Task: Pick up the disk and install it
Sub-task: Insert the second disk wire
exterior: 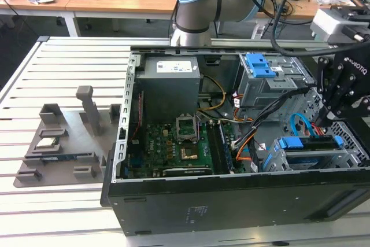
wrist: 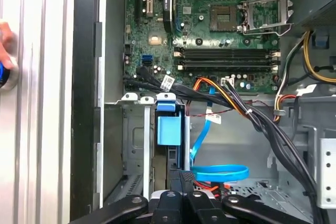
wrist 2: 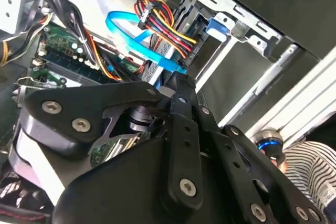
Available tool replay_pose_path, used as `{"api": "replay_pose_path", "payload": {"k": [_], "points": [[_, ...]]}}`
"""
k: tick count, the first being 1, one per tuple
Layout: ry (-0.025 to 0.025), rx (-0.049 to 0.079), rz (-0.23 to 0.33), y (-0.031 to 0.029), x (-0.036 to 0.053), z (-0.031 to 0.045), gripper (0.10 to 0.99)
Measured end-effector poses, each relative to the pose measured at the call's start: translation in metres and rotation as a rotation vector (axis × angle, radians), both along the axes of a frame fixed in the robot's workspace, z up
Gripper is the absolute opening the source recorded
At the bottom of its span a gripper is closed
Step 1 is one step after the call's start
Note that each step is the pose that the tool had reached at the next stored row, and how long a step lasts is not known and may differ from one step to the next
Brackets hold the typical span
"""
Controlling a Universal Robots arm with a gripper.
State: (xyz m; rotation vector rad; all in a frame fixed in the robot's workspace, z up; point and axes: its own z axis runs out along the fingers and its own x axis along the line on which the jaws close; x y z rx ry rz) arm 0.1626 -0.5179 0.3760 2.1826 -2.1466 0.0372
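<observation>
The disk sits edge-up in the lower metal bay at the front right corner of the open computer case. Its bright blue frame shows between the bay's walls in the first wrist view, and a corner of that frame shows in the second wrist view. My black gripper hangs just above and behind the disk, apart from it. Its fingertips are closed together with nothing between them in both wrist views, gripper and gripper.
A blue SATA cable loops just under the fingers, beside a thick bundle of black and orange cables. An upper grey bay with a blue latch stands behind. The motherboard lies inside. A grey fixture sits outside the case. A person's striped sleeve is close by.
</observation>
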Motion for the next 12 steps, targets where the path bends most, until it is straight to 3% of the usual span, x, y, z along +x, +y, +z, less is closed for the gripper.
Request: {"api": "replay_pose_path", "payload": {"k": [3,6,12], "points": [[0.0,0.0,0.0,0.0004,0.0,0.0125,0.106],[0.0,0.0,0.0,0.0004,0.0,0.0196,0.106],[0.0,0.0,0.0,0.0004,0.0,0.02,0.106]]}}
